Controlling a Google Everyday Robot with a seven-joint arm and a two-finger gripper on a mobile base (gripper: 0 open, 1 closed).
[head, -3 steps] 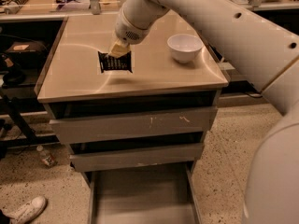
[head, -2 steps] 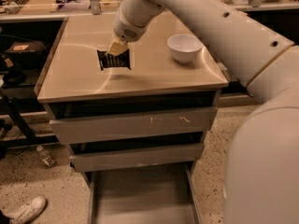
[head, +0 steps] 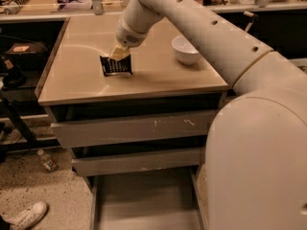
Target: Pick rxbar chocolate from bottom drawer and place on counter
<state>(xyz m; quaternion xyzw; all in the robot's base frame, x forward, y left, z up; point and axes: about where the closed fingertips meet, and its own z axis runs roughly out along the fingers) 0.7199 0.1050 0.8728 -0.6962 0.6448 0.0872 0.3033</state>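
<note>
The rxbar chocolate (head: 115, 66), a small flat black wrapper with pale lettering, hangs from my gripper just over the counter (head: 163, 78), left of its middle. My gripper (head: 120, 53) is directly at the wrapper's upper edge and touches it, coming down from the upper right. The bottom drawer (head: 144, 200) is pulled open below the two shut drawer fronts, and its grey floor shows nothing on it. My white arm fills the right side of the view and hides the drawer's right part.
A white bowl (head: 185, 48) stands on the counter to the right of the wrapper. A long cluttered bench (head: 48, 6) runs along the back. A small bottle (head: 46, 160) and a white shoe (head: 29, 214) are on the floor at the left.
The gripper and the wrapper have moved down toward the counter. The arm's near section has swung closer and now covers more of the right side.
</note>
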